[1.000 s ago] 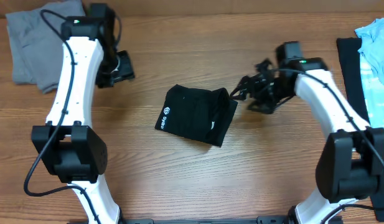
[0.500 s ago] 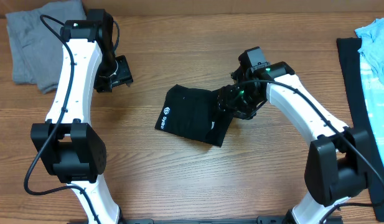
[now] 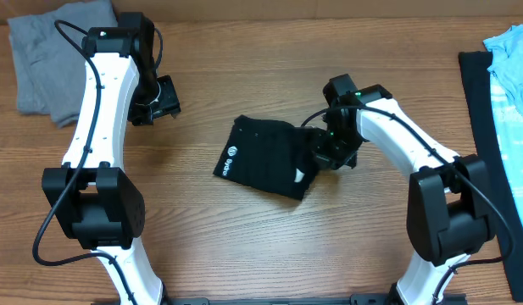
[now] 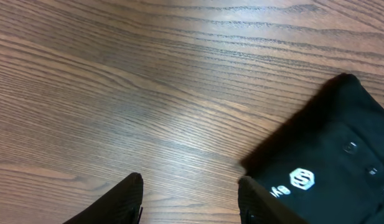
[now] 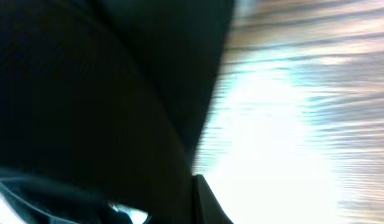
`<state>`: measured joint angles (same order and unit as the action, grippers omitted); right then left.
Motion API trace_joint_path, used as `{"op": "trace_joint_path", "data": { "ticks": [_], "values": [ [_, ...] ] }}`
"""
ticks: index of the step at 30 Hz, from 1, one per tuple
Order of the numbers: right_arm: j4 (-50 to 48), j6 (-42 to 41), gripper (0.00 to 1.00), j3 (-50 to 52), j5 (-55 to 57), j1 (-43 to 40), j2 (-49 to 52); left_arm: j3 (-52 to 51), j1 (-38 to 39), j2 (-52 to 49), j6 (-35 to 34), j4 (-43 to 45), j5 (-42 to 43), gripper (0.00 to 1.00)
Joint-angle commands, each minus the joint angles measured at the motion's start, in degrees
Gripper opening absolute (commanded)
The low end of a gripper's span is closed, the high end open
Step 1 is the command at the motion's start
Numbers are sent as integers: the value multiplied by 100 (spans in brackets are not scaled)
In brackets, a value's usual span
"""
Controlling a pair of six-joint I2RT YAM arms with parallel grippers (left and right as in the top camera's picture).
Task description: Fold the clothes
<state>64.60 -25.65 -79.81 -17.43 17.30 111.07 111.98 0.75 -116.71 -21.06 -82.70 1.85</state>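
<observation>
**Right arm clamps onto the folded shirt**

Far left, a grey garment (image 3: 42,61) sits in a heap at the corner of the surface (image 3: 244,254), untouched. Next to it the left end effector (image 4: 190,200) hangs over bare wood, fingers roughly half apart and nothing between them. It has hardly stirred in the last second.

Now the centre: the black T-shirt (image 3: 265,159) lies as a compact folded packet in the middle of the surface, tilted slightly. The white round logo (image 4: 302,178) faces up near its left edge. Lettering runs beside it, too small to read.

Here's the change. A second ago the right end effector (image 3: 325,154) stood wide open just off the shirt's right corner. It has swept in and snapped fully shut on that right edge, and its wrist camera is now half filled with dark cloth. The packet has also shifted a touch. By my reading it has gripped the packet, either for one more fold or to carry it off.

Far right, a black garment (image 3: 475,93) and a light-blue one (image 3: 511,72) wait at the edge.
</observation>
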Motion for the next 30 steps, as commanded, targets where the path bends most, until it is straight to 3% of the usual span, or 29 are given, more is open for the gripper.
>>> {"op": "trace_joint_path", "data": {
  "ticks": [1, 7, 8, 10, 12, 13, 17, 21, 23, 25, 28, 30],
  "values": [
    [-55, 79, 4, 153, 546, -92, 9, -24, 46, -28, -17, 31, -55, 53],
    [-437, 42, 4, 649, 634, -98, 9, -24, 46, -28, -17, 66, -48, 53],
    [-424, 9, 8, 680, 758, -98, 9, -24, 46, -28, -17, 61, -46, 53],
    [-341, 7, 31, 702, 1054, -98, 9, -24, 46, -28, -17, 61, -33, 53],
    [-238, -24, 46, 699, 1335, -105, 7, -24, 46, -28, -17, 63, -33, 53],
    [-140, -96, 49, 682, 1438, -127, 7, -24, 46, -28, -17, 63, -33, 53],
    [479, -306, 45, 376, 1709, -315, -2, -24, 46, -28, -15, 63, 201, 51],
    [1091, -334, 39, -319, 1714, -662, -170, -24, 92, -28, 267, 214, 1054, 35],
    [1259, -330, 39, -728, 1639, -831, -319, -24, 199, -28, 332, 282, 1246, 34],
    [1261, -181, 39, -1156, 1263, -1001, -459, -24, 365, -28, 343, 306, 1259, 35],
    [846, 920, 43, -1565, -181, -1123, -516, -24, 664, -28, 437, 317, 1257, 40],
    [503, 1239, 45, -1563, -894, -1128, -511, -26, 848, -31, 404, 337, 1263, 38]
  ]
}}
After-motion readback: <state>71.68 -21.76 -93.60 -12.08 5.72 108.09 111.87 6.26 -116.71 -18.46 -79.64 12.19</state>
